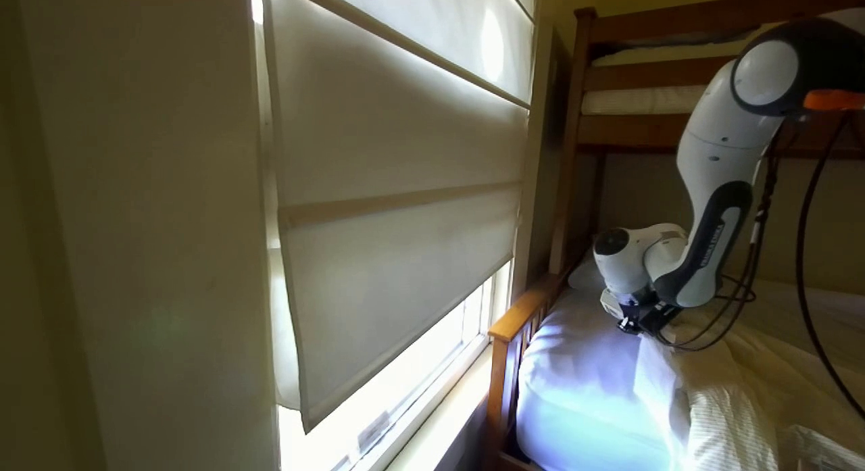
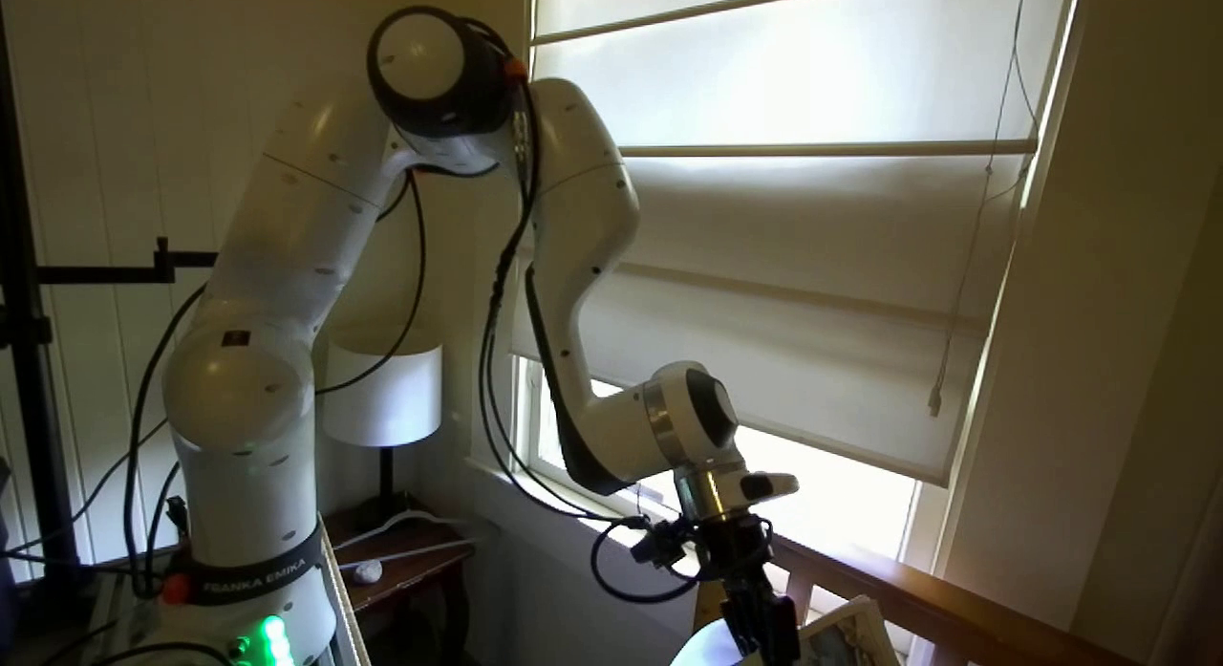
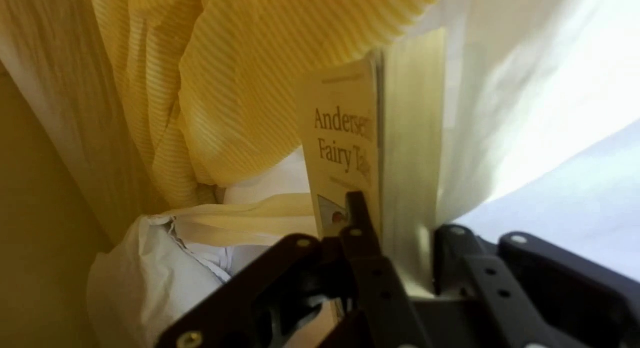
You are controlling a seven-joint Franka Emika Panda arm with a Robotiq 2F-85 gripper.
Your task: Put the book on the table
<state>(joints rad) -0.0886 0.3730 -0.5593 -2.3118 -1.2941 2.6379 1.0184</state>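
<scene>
The gripper [image 3: 400,233], low in the wrist view, is clamped on the book [image 3: 360,148] at centre, which might catch and twist loose if lifting drags its free end against the ribbed yellow cloth [image 3: 255,83] at upper left.

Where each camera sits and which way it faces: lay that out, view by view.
Wrist view: behind the gripper, the only machinery in sight, looking along it at the book between its jaws.
In an exterior view: to the side of the arm, facing the window behind it; base through gripper shows.
In an exterior view: beside the window, looking along the blind toward the bunk bed; arm and gripper show, not the base.
Both exterior views share the arm, gripper and blind.
</scene>
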